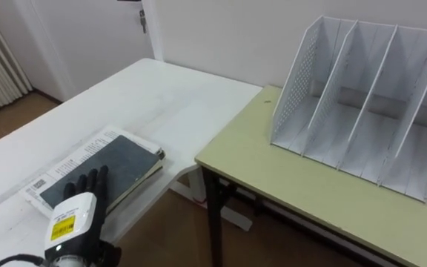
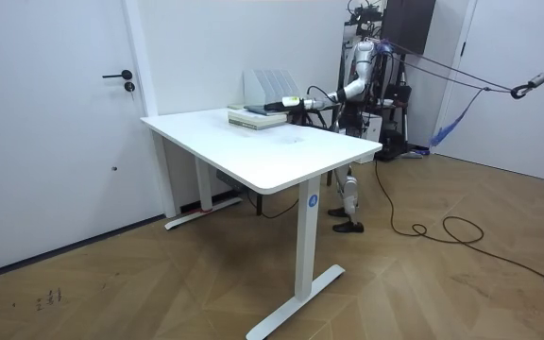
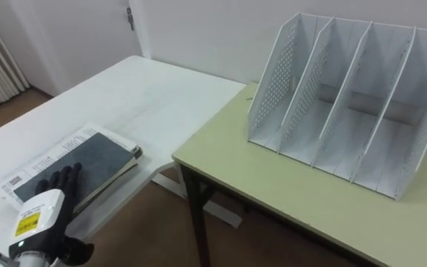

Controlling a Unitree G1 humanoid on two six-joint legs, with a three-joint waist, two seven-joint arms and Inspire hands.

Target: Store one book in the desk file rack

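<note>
- Book [image 1: 121,165]: flat, dark grey to black cover without visible pattern, thin pale page edges along its near side. It lies face up as the top item of a small stack.
- Stack beneath [image 1: 64,169]: at least one white-covered volume with fine print and small barcode-like marks, jutting out from under the dark book on the robot's left. The print is too small to read.
- Location of the book: on the white table [image 1: 161,96], near its edge at the robot's side, well apart from the rack.
- Left hand [image 1: 87,185]: dark fingers stretched out straight and laid flat on the near part of the dark cover, not curled round anything. A white wrist housing with a yellow label sits behind it.
- File rack [image 1: 362,96]: white, upright dividers forming open compartments, perforated side panel, all visible slots hold nothing. It stands on the pale green desk [image 1: 273,174].
- Pale green desk: dark legs, set just beside the white table's corner.
- Robot position: in the room view it stands at the far side of the white table, one arm reaching forward to the stack [image 2: 258,115].
- Door [image 2: 55,123]: white, dark handle, on the room view's left.
</note>
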